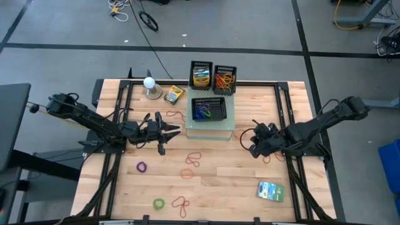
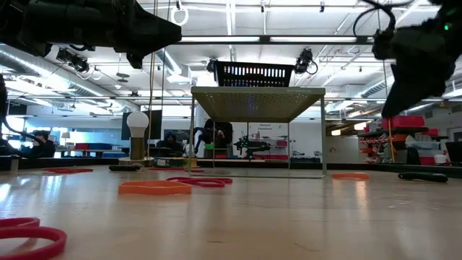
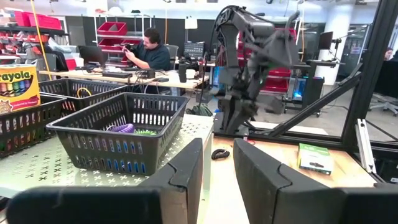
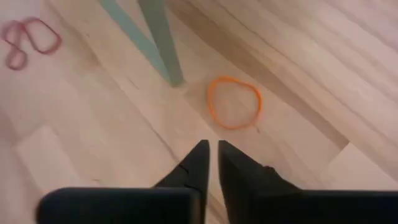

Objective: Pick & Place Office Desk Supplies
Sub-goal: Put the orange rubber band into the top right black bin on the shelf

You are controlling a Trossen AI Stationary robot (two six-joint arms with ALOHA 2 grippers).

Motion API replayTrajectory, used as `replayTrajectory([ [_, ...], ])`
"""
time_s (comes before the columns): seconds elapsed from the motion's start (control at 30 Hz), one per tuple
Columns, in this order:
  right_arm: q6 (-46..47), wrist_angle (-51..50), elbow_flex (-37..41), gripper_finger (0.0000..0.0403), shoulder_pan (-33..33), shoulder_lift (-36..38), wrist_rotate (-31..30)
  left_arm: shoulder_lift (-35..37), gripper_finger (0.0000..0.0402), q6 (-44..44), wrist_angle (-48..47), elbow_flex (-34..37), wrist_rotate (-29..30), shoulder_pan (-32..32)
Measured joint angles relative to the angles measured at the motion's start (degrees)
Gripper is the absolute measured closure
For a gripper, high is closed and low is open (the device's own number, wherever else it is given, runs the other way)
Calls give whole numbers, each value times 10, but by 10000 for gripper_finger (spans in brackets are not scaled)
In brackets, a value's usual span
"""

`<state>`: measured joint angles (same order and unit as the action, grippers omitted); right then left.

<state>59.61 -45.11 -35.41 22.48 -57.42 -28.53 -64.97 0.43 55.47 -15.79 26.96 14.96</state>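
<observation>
Rubber bands lie flat across the wooden table: a purple one, a green one, red ones and orange ones. A green-blue packet lies near the front right, and a crayon box lies at the back left. My right gripper points down at the table just short of an orange band, its fingers a narrow gap apart with nothing between them. My left gripper hangs level, left of the white stand, open and empty.
A black basket holding a few bands sits on the raised white stand. Two more baskets stand behind it, one with crayon boxes. A stand leg rises close to the orange band. A white ball on a base stands at the back left.
</observation>
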Motion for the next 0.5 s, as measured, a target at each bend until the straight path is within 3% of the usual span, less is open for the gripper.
replayTrajectory([
  [0.33,75,34,77,241,-66,-23,2,0,305,0,0,0,0,0],
  [0.5,53,173,131,219,-111,-23,5,0,305,0,0,0,0,0],
])
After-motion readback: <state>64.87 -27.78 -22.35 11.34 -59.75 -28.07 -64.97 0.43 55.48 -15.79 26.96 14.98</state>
